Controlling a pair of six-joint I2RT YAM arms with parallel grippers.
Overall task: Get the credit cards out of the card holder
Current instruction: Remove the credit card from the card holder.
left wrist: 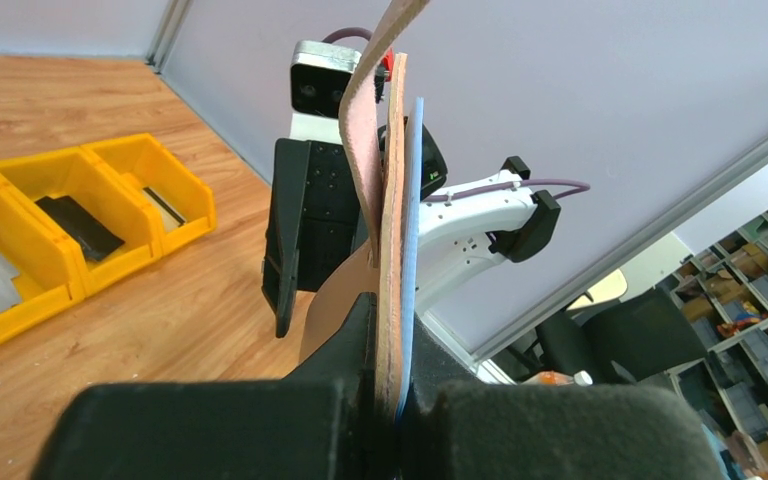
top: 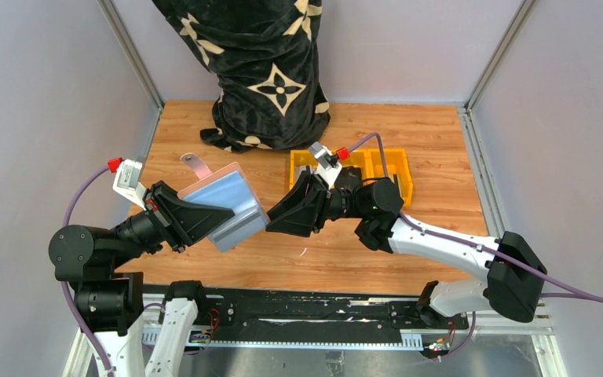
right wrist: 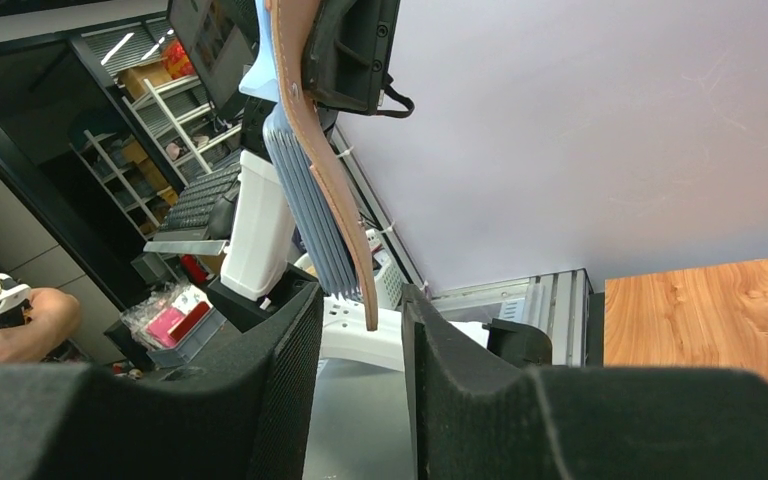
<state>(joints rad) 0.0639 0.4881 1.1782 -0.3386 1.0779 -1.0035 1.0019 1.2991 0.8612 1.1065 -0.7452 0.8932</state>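
Closest to the left wrist lens, at the bottom of the frame, the left claw (left wrist: 392, 395) is pressed together on the card holder (left wrist: 390, 250), pinching its lower edge. That brown holder stands edge-on and upright, running up through the middle of the frame, with its pale blue lining (left wrist: 416, 220) lying flat against its right face and a strap curling off at the top. From overhead, the holder sits left of centre, lifted off the table (top: 432, 157) and tilted, its blue-grey face turned up.

At the bottom of the right wrist view, the right claw (right wrist: 360, 300) is spread, and the holder's brown tip hangs in the gap between its fingers (right wrist: 300, 330); I cannot tell whether either one touches it. A ribbed grey-blue stack of card edges (right wrist: 310, 200) shows along the holder's left side.

Farther back, a yellow bin (left wrist: 110, 230) stands on the table at the left of the left wrist frame, a black flat item (left wrist: 80, 225) in its middle compartment. A patterned cloth (top: 259, 63) fills the top centre of the overhead view.
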